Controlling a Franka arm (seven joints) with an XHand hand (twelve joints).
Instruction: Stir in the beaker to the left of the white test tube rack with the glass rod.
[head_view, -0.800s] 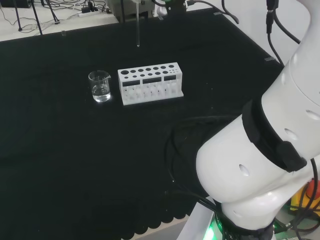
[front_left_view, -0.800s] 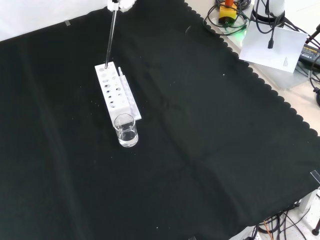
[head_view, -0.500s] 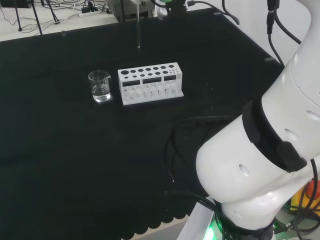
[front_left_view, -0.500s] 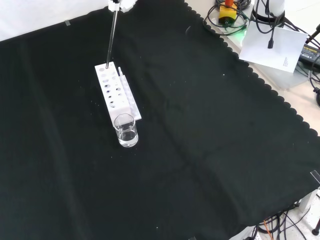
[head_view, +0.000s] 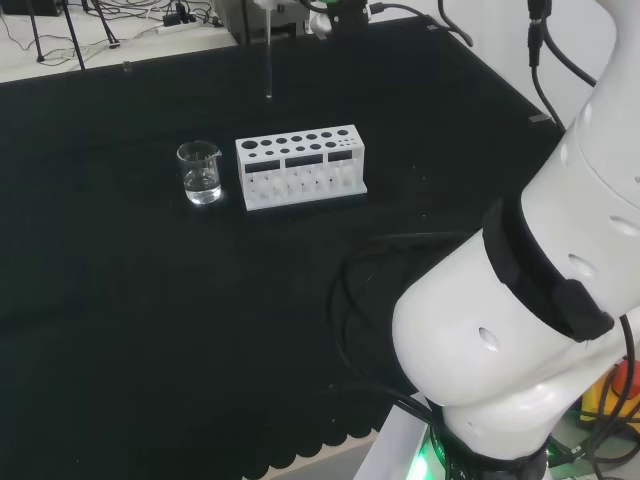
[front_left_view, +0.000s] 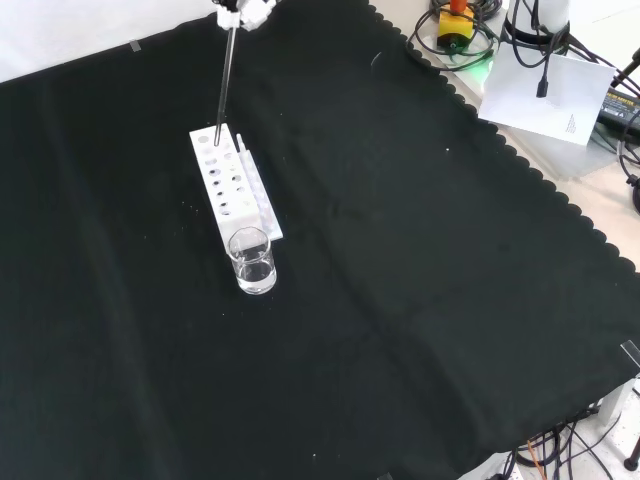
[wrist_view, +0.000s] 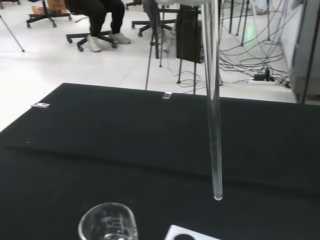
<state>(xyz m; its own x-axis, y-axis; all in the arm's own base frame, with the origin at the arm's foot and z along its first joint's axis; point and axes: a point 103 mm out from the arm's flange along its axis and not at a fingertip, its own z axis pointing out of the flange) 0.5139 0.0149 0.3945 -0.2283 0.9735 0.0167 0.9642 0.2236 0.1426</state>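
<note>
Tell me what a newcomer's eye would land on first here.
Probably the glass rod hanging upright from the hand, its tip in the air above the black cloth. Next, the white test tube rack standing bright against the cloth, with the small clear beaker just to its left in the head view. The arm's big white links loom at that view's right.

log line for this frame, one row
phase: carry rod | hand: shut on glass rod | rod: upright, above rack | beaker: unstirred, holds clear liquid
</note>
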